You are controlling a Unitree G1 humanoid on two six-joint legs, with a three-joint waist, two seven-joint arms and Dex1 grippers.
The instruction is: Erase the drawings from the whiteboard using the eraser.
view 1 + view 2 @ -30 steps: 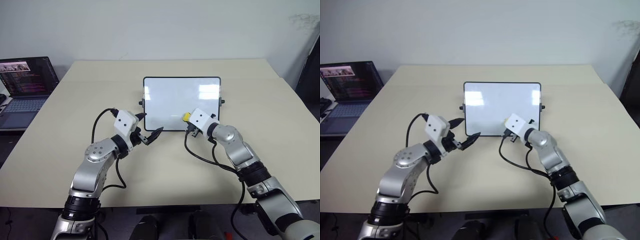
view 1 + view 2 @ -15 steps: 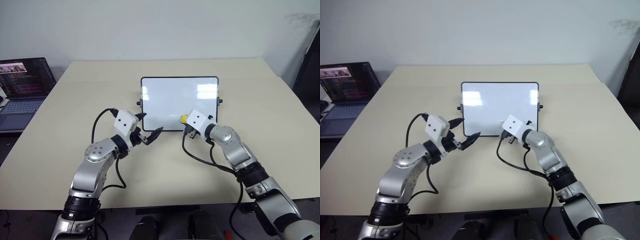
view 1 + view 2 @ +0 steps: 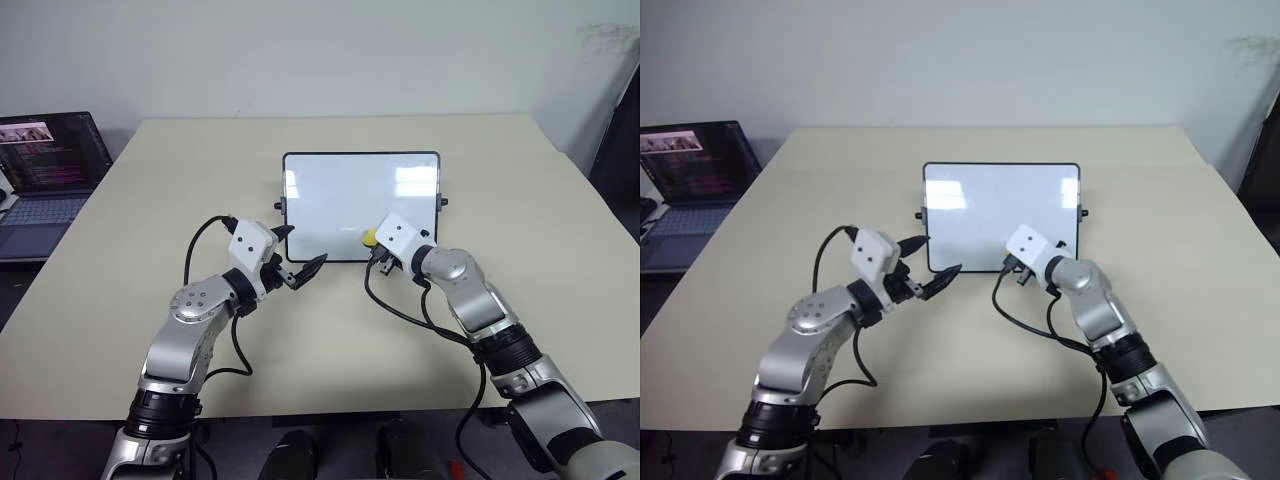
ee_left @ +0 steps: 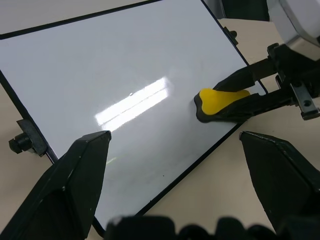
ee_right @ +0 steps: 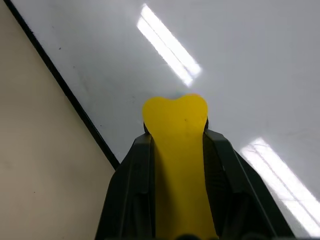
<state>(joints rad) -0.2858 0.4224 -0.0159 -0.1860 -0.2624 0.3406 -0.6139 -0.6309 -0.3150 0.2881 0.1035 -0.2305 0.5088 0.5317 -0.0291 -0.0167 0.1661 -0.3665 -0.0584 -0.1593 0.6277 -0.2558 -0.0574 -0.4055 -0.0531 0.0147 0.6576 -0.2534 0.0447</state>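
Here, in the left eye view, the whiteboard (image 3: 345, 200) lies at the centre of the table (image 3: 520, 190), and the laptop (image 3: 45, 180) sits off the table at 9 o'clock. The right gripper (image 3: 374, 240) is clamped on the eraser (image 3: 370, 237), whose yellow tip rests over the board's lower edge, at about 5 o'clock on its face. The left gripper (image 3: 300, 255) hangs just off the board's 7 o'clock corner, fingers apart, holding nothing.

In the left wrist view, the eraser shows its dark underside toward the glossy surface; whether it touches cannot be told. No drawings are visible on the board face.

In the right wrist view, both fingers pinch the yellow block along its sides, with the board's black frame at 8 o'clock.

Procedure, as a judgement: keep the dark face flat on the board, apply even pressure, stroke inside the frame, and check for faint residue before lifting.

No brand or label is visible; the laptop's screen text is too small to read.
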